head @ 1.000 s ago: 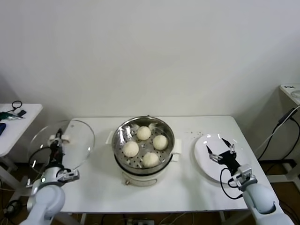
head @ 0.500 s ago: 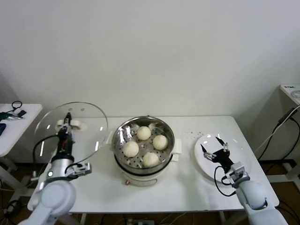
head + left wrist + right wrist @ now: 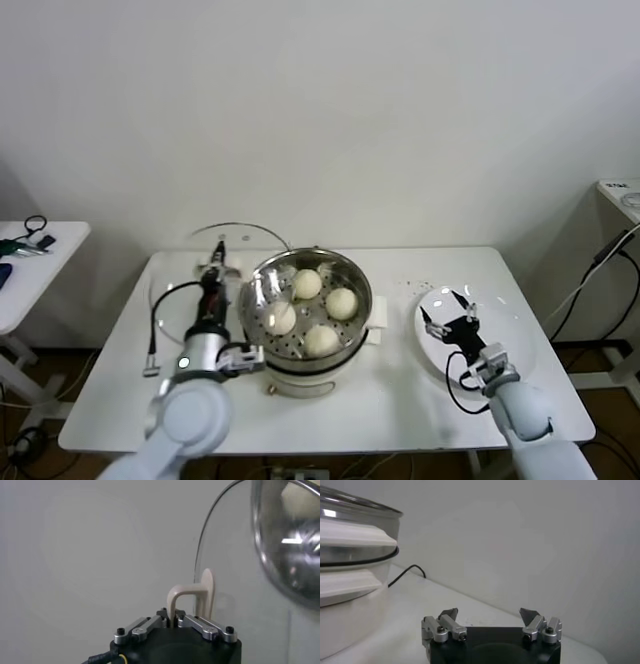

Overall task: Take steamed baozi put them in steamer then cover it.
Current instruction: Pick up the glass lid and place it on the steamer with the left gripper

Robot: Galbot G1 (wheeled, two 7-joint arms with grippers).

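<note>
While head view shows four creamy-white baozi [image 3: 310, 311] in shiny steel steamer [image 3: 306, 300], left wrist view shows left pincer [image 3: 176, 621] pinching clear glass lid's [image 3: 227, 570] cream handle [image 3: 192, 597], right pincer [image 3: 449, 318] spread over white plate [image 3: 520, 340]

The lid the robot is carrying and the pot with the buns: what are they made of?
The lid, gripped by the left end effector at its handle, looks like clear glass: the table shows through it. Its handle looks like matte cream plastic. The pot seems polished steel, judging by its bright mirror-like wall; its base looks like glossy white plastic.

Creamy-white baozi [image 3: 307, 284] in shiny silver steamer [image 3: 257, 300], white table [image 3: 420, 395].
</note>
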